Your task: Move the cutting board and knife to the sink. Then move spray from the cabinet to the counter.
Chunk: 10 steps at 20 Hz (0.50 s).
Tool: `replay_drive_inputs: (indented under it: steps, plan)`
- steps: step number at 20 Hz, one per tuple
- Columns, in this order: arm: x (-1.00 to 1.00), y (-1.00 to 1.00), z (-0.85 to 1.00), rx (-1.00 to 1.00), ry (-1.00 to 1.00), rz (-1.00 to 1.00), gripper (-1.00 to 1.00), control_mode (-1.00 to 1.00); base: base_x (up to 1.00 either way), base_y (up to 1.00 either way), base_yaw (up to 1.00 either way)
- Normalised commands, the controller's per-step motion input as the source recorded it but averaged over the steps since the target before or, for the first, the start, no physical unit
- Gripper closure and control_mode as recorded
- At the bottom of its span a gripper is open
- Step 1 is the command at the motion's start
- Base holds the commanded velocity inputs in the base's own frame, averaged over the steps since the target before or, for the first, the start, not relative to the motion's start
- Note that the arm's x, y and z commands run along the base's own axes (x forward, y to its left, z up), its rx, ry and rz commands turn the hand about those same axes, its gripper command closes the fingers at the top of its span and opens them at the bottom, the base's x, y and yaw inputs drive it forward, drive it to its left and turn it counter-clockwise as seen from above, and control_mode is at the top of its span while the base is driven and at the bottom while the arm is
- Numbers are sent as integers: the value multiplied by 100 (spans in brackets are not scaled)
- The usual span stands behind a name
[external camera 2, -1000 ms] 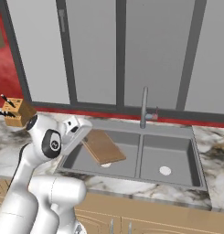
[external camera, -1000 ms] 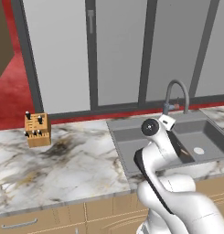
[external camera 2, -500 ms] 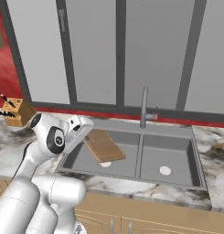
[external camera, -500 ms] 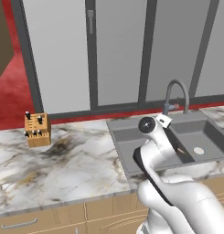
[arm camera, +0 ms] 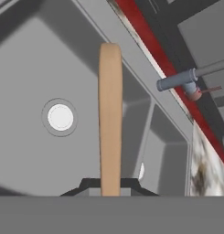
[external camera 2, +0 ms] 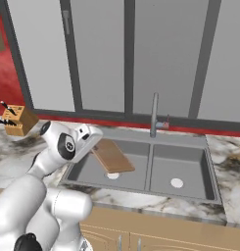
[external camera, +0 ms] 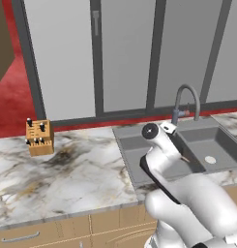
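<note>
My two-finger gripper is clamped on the flat light-wood cutting board, its long axis slanting down over the left bowl of the grey metal sink.

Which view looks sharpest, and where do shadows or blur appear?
Right base view: crisp, the light-wood rectangular cutting board throws no clear shadow into the grey metal sink. Left base view: even light, no glare. Hand view: board edge-on, slightly soft.
</note>
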Motion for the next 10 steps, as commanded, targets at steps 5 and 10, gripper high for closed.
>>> replay_drive_inputs:
  steps: [5,10]
  plan:
    - [28,-5,-43,0,-4,0,100,-100,0,0,0]
    - [21,-13,-39,0,-3,0,100,-100,0,0,0]
